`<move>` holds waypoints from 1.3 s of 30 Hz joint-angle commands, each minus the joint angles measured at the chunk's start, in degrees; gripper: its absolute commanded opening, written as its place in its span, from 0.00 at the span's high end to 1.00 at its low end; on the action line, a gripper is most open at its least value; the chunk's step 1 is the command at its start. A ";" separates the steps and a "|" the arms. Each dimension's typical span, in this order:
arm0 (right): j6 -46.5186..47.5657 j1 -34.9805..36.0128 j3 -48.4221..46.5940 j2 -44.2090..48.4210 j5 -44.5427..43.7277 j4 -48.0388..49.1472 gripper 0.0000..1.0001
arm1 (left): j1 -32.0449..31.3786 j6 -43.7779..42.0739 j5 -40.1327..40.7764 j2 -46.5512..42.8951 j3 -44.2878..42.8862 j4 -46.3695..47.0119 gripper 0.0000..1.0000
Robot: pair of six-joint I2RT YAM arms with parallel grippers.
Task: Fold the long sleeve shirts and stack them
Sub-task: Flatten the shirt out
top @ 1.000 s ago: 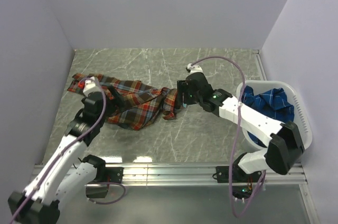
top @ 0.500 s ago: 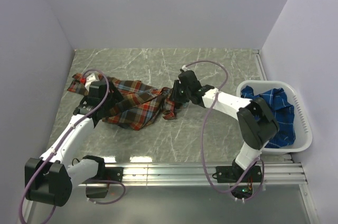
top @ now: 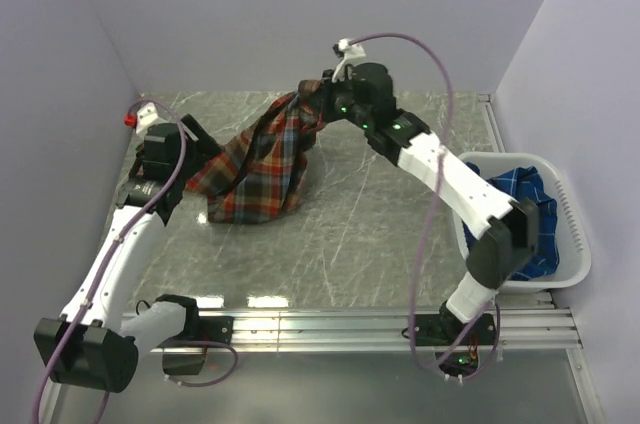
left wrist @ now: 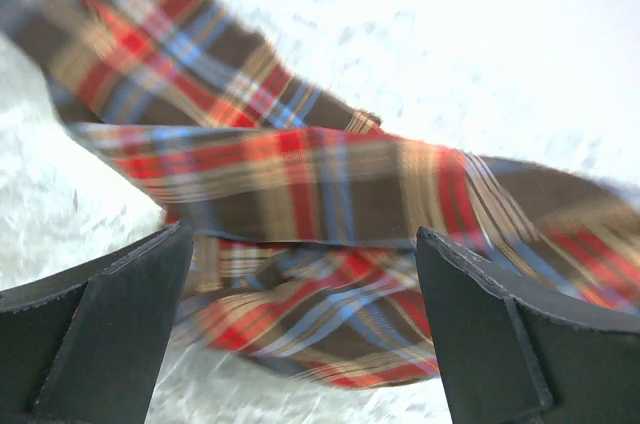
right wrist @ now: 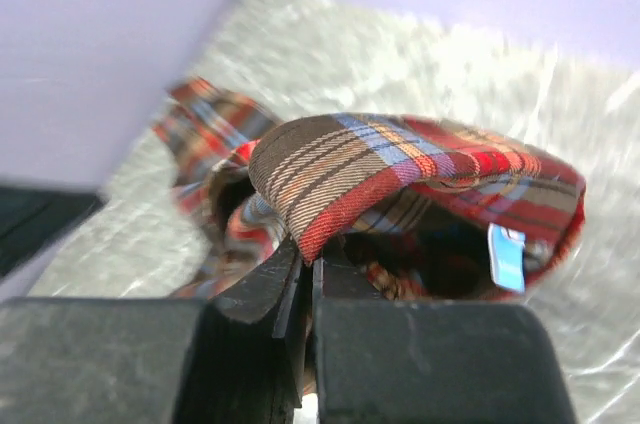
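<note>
Lifting: right end effector (top: 320, 94), clenched on a fold of the red plaid shirt (top: 255, 169), holds it above the counter (top: 370, 234).
Free arm: left end effector (left wrist: 303, 234) released, fingers spread wide, gripping nothing.
Garment: hanging bunched, lower part on the counter.
Second garment: blue shirt (top: 522, 194) heaped in the basket (top: 572, 219).
Risk: the thin pinch may slip, dropping the cloth tangled rather than flat.

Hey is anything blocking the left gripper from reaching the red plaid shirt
Nothing visible does. The open left gripper faces the red plaid shirt directly, with no object between them; the right gripper holds another part raised.
</note>
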State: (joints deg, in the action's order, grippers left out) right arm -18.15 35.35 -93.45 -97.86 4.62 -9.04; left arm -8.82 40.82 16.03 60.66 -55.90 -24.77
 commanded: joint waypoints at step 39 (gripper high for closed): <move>-1.71 5.17 41.24 32.04 -5.25 -7.49 0.29 | 5.22 20.09 -11.81 27.04 10.20 18.88 0.10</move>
State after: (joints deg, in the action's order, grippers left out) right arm -19.29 40.71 -49.98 -64.69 -2.39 -20.62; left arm -3.75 58.67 6.35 85.52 -43.86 -10.57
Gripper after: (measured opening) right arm 0.710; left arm 0.911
